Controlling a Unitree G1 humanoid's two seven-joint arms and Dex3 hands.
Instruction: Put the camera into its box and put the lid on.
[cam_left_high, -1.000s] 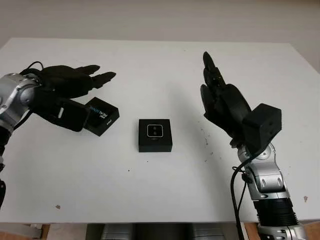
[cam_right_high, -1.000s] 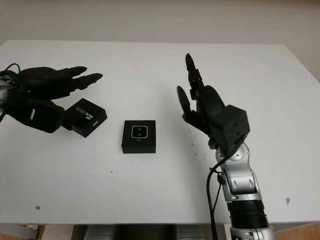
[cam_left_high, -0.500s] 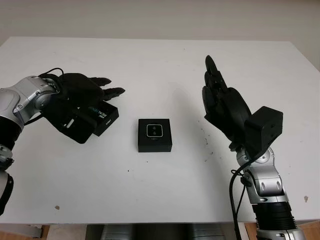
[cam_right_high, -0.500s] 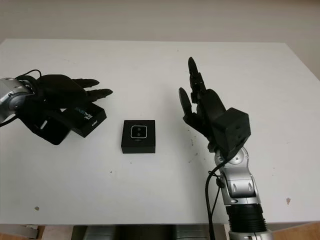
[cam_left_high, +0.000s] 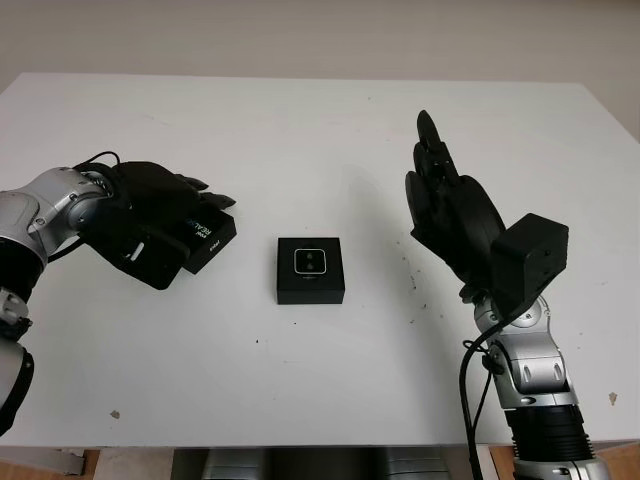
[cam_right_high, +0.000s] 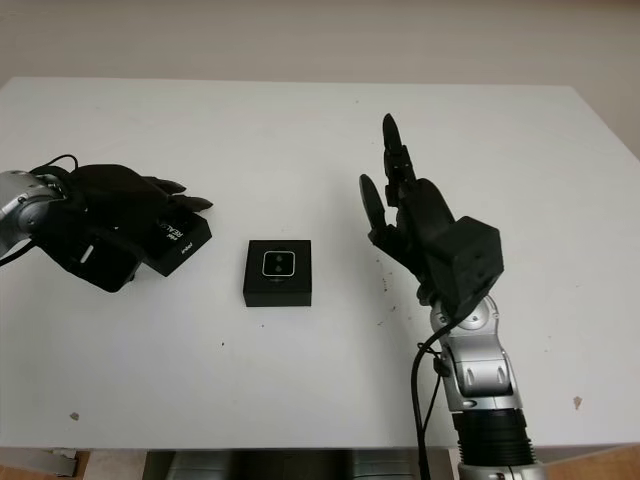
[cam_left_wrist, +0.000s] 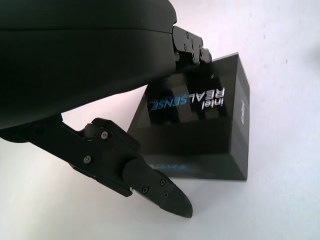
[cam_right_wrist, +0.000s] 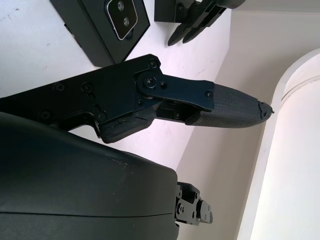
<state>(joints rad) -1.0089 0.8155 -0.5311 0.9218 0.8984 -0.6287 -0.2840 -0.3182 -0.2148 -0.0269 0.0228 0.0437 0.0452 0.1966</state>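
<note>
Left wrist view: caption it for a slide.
Left hand closing over the black lid on the white table.

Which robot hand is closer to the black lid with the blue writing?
Left. The left hand is right over the lid, fingers around its sides. The right hand is open, raised far across the table, beyond the box.

Left hand (cam_left_high: 165, 215) perhaps clasping — right hand (cam_left_high: 450, 210) open
</note>
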